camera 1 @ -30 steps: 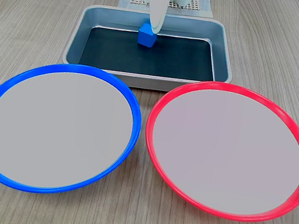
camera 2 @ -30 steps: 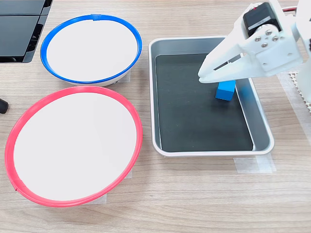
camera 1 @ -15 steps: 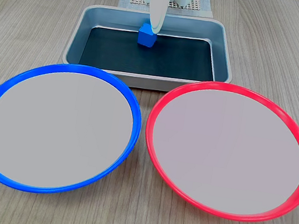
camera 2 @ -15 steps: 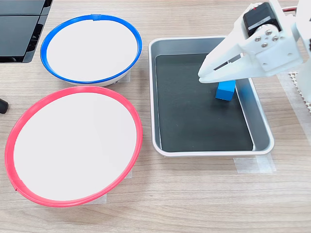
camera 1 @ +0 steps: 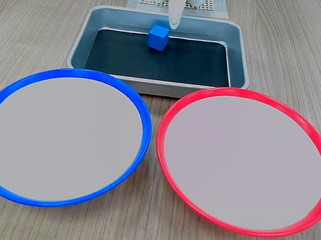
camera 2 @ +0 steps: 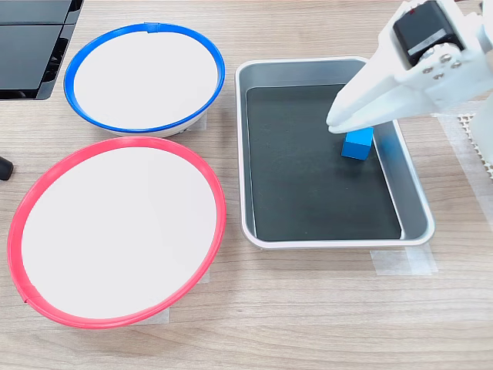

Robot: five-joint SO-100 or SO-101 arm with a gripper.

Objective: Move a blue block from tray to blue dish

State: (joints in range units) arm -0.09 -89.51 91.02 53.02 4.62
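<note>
Now the blue block (camera 1: 157, 37) sits alone on the tray (camera 1: 241, 65)'s dark floor — the gripper (camera 2: 337, 122) has lifted off it, fingers drawn together on nothing, so the grasp seemingly failed. The blue dish (camera 1: 140, 104) and the red-rimmed dish (camera 1: 161, 156) lie empty.

Bright, even light; soft shadows; both exterior views sharp
</note>
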